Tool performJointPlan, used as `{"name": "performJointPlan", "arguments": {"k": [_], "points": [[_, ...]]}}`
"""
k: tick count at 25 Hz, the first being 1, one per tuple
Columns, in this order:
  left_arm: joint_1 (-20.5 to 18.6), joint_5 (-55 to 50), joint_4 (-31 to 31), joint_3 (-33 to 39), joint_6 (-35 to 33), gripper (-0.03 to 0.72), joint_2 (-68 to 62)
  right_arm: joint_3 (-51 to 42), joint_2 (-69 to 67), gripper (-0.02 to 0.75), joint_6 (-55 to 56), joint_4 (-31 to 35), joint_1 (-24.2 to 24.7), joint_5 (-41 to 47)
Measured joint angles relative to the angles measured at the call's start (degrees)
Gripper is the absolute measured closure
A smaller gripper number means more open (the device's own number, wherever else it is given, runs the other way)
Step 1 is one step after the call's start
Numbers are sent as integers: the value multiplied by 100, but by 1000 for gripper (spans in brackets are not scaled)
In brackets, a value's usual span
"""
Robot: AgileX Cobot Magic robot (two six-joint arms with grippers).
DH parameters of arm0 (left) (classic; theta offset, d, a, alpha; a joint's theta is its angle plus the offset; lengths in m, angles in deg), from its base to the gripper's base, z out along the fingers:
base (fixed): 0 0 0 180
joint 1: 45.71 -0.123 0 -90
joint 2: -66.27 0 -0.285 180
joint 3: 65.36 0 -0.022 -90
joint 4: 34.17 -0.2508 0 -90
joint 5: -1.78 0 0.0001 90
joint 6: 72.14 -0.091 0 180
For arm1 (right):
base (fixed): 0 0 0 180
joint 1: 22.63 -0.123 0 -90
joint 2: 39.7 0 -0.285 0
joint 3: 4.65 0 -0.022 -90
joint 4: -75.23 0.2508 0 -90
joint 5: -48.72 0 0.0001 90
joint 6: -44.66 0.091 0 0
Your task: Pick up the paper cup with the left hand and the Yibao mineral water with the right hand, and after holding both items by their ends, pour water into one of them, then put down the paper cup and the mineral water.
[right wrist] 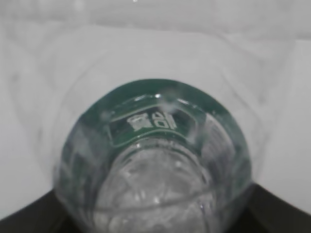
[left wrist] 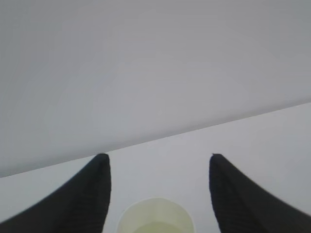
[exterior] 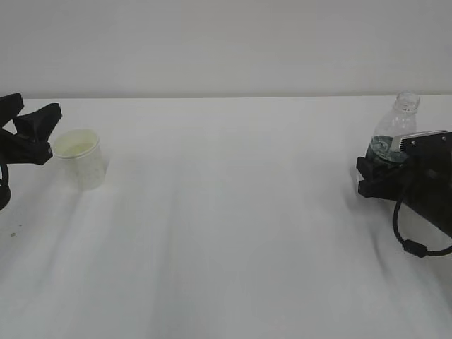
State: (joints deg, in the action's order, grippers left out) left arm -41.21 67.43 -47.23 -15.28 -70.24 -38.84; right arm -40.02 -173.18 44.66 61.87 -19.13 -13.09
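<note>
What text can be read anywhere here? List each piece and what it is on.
White print on the green label of the Yibao mineral water: two characters, seen through the clear plastic in the right wrist view, too blurred to read.
Paper cup: no print visible.
Left hand and right hand: no markings visible.

A matt white paper cup [exterior: 80, 159], smooth-walled and with a pale cream lining, is seen at nine o'clock on a smooth white table [exterior: 226, 233] on which only soft shadows are shown. At three o'clock, a clear glossy plastic bottle [exterior: 395, 134] is pictured, ribbed at its threaded neck, with a dark green label band printed in white. Highlights are caught by the bottle's transparent wall in the right wrist view. The left hand [exterior: 44, 134] is rendered in matt black plastic, with its fingers [left wrist: 92, 194] blurred in the left wrist view. A grey ribbed block and rubbery black cable [exterior: 409, 236] are carried by the black right hand [exterior: 378, 180].
</note>
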Motion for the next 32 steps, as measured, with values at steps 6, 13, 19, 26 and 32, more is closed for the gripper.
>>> {"name": "performJointPlan", "arguments": {"k": [6, 13, 19, 26, 32], "points": [[0, -10, 0, 0, 0, 222, 0, 0, -20, 283, 0, -13, 0, 0], [0, -19, -13, 0, 0, 222, 0, 0, -20, 283, 0, -15, 0, 0], [0, -19, -13, 0, 0, 223, 0, 0, -20, 283, 0, -15, 0, 0], [0, -19, -23, 0, 0, 223, 0, 0, -20, 225, 0, -15, 0, 0], [0, -19, -39, 0, 0, 227, 0, 10, -20, 185, 0, -15, 0, -21]]}}
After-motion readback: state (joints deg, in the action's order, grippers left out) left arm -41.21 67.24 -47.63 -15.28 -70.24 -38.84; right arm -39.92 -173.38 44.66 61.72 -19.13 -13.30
